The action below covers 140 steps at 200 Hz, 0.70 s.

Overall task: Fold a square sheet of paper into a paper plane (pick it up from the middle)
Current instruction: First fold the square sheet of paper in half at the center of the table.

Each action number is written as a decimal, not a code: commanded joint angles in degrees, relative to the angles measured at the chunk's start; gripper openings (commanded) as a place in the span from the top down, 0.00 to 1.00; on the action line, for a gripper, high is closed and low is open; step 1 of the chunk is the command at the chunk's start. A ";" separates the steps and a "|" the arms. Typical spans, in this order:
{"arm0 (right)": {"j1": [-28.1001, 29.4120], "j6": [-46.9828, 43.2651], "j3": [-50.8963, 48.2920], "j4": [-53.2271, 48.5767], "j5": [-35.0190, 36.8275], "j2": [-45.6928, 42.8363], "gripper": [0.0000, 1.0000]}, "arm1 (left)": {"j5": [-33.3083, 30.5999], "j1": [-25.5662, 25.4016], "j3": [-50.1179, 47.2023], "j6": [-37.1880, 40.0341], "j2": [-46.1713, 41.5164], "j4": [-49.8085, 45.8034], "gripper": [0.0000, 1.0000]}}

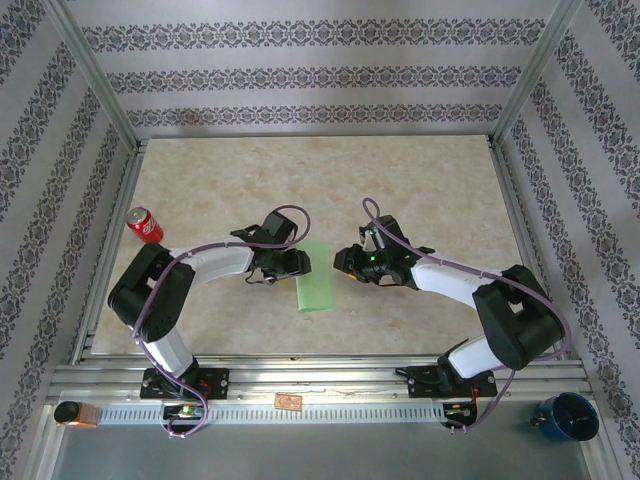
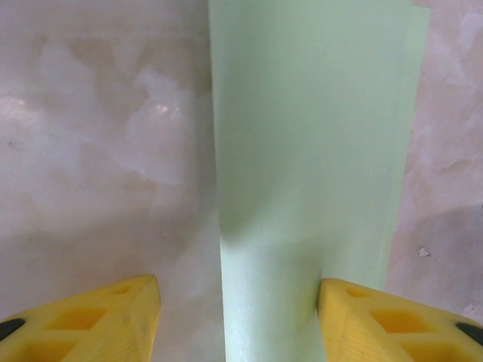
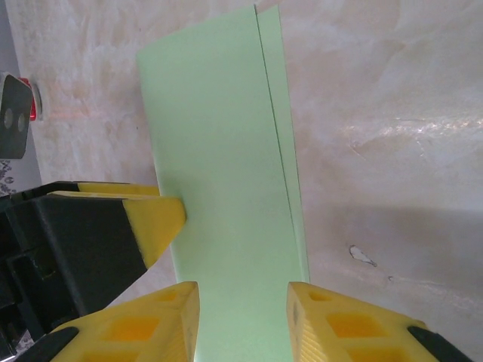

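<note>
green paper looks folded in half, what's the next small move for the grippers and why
Probably press the left gripper down and run it along the folded edge to sharpen the crease. The square sheet of paper lies doubled into a strip, top layer stopping short of the lower one, and the fold beside that gripper seems slightly lifted.

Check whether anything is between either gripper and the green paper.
Nothing visible is. The green paper lies folded flat on the table; the left gripper and right gripper are at it from opposite sides. The soda can stands well away at the table's left edge.
</note>
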 commanded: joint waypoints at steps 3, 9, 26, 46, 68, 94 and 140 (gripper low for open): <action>0.50 -0.06 0.52 -1.01 2.14 -0.09 0.61 | 0.46 0.28 2.47 2.53 2.35 -3.93 0.42; 0.50 -0.14 0.61 -1.68 2.97 -0.32 0.61 | 0.04 0.28 3.09 2.57 2.81 -5.00 0.42; 0.41 -0.57 0.52 -2.83 4.42 -1.30 0.61 | -0.68 0.24 4.28 3.27 3.80 -6.86 0.42; 0.26 -0.76 0.35 -3.52 4.94 -2.18 0.61 | -1.43 0.26 4.33 3.83 4.20 -7.87 0.42; 0.05 -1.03 0.37 -4.09 5.11 -2.89 0.60 | -0.59 0.25 4.13 5.21 4.41 -7.63 0.43; -0.03 -0.88 0.35 -4.02 4.95 -2.95 0.60 | 1.00 0.25 4.27 7.08 4.54 -7.50 0.43; -0.05 -0.55 -0.09 -3.76 4.68 -3.08 0.60 | 0.01 0.25 5.78 9.12 6.09 -10.62 0.44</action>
